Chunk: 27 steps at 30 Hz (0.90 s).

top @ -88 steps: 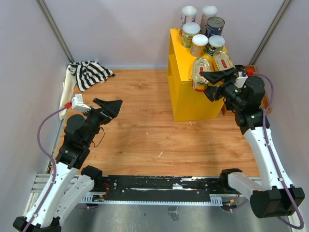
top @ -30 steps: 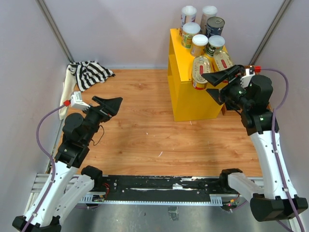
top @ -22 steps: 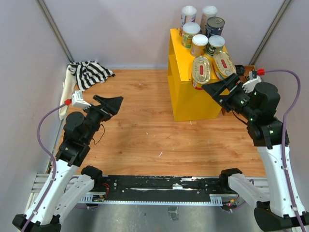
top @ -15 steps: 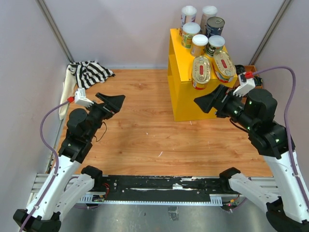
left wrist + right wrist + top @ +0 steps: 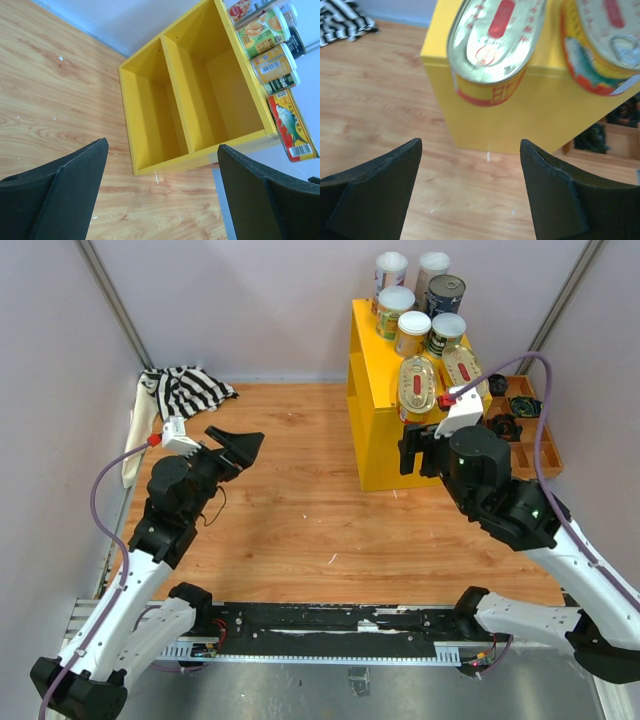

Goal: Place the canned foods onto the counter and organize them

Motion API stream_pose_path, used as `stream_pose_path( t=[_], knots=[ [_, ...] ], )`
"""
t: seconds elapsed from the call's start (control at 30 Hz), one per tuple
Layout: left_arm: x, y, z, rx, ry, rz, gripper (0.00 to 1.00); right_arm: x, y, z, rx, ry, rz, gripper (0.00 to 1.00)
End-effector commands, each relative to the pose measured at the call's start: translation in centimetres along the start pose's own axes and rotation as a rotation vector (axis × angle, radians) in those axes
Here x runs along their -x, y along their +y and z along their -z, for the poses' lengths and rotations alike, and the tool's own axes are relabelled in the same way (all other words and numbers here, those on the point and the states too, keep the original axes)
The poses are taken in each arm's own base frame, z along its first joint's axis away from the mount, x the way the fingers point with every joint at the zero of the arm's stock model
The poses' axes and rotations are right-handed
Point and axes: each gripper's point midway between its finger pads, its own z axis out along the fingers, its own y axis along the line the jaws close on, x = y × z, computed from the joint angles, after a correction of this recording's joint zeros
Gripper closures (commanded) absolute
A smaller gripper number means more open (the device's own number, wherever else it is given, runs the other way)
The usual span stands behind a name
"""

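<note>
Looks like every can is already up on the yellow counter, so imo only tidying is left. The right gripper sits high in front of it, fingers apart with nothing between them. The two oval cans lie just above and ahead at the near edge, long axes running away from the arm, and the round cans stand behind them. The left gripper is spread wide, empty, well off to the left. So the right arm's clearly nearer.

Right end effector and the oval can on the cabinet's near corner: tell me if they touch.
Apart. The right wrist view shows the right end effector open, with yellow cabinet wall and wood floor between it and the oval can.
</note>
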Motion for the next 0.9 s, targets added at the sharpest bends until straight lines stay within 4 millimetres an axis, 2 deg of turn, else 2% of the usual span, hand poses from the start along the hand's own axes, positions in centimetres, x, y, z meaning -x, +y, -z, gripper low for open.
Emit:
stream_pose_path(
  t=[0.0, 0.13, 0.33, 0.63, 0.87],
  knots=[
    [1.5, -1.0, -0.4, -0.033, -0.050, -0.014, 0.05, 3.3, -2.1, -0.6, -0.167, -0.120, 0.092, 0.22],
    [1.4, -1.1, -0.7, -0.036, -0.049, -0.013, 0.05, 4.3, -1.8, -1.6, -0.187, -0.143, 0.116, 0.27],
    [1.3, -1.1, -1.0, -0.035, -0.048, -0.013, 0.05, 5.0, -1.9, -2.6, -0.193, -0.148, 0.107, 0.29],
    [1.2, -0.9, -1.2, -0.032, -0.051, -0.011, 0.05, 4.8, -3.0, -4.3, -0.190, -0.119, 0.079, 0.39],
    [1.2, -1.0, -1.3, -0.037, -0.051, -0.006, 0.05, 4.6, -3.6, -5.1, -0.144, -0.102, 0.074, 0.37]
  ],
)
